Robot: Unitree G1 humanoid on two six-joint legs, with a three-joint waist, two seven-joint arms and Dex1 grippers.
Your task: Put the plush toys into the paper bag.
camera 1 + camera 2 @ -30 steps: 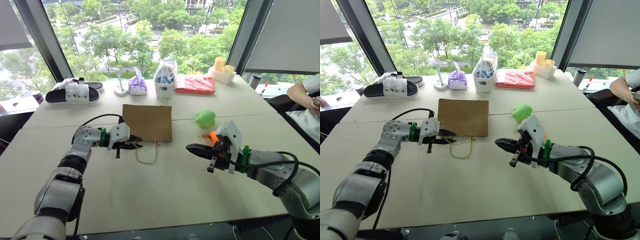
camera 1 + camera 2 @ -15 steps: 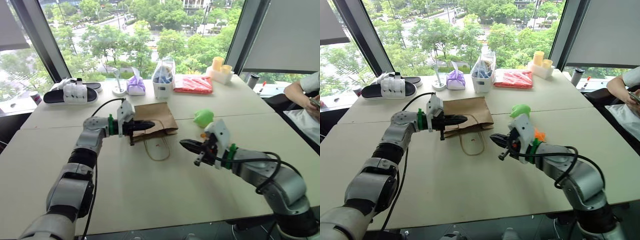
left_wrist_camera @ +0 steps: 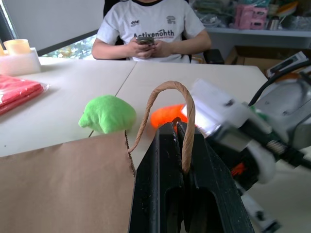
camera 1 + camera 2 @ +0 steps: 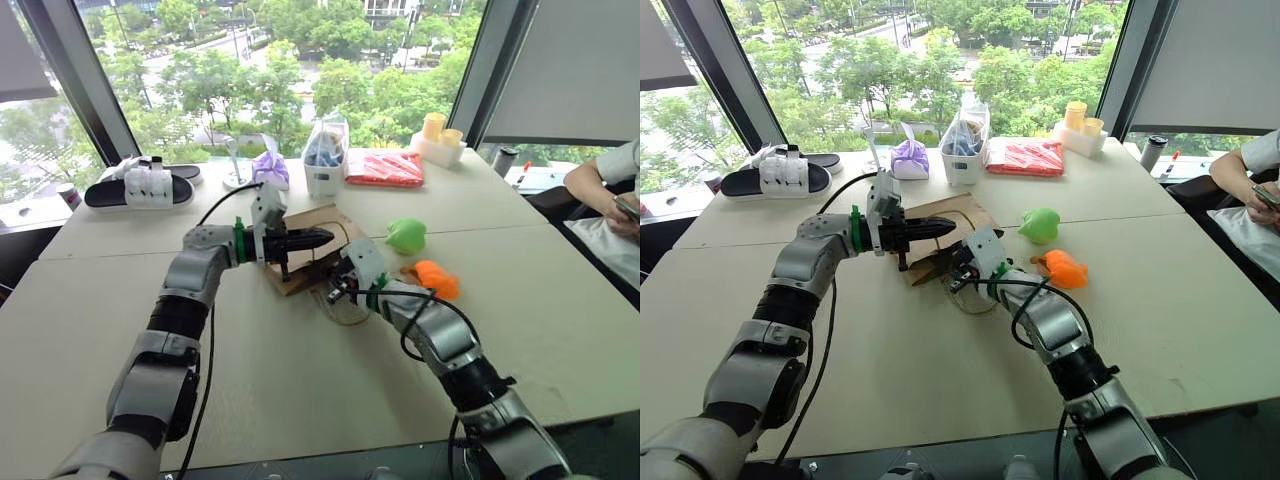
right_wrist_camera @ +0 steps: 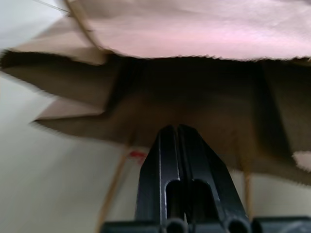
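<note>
Bag-opening stage: left tool pinches the paper bag's cord handle, lifting it, right tool closed, empty, at the mouth, next probably spreading it wider.

An office or lab meeting room high above street level. A large pale table, made of sections pushed together, fills the room. Behind the table, floor-to-ceiling windows with dark frames look down on treetops and a road; roller blinds hang at the window to the table's right. Along the table's far edge lie assorted test objects: a black and white sandal, a clear plastic bag, a red packet, yellow cups. At the table's right edge sits a person in a white T-shirt, with cluttered shelves behind them.
</note>
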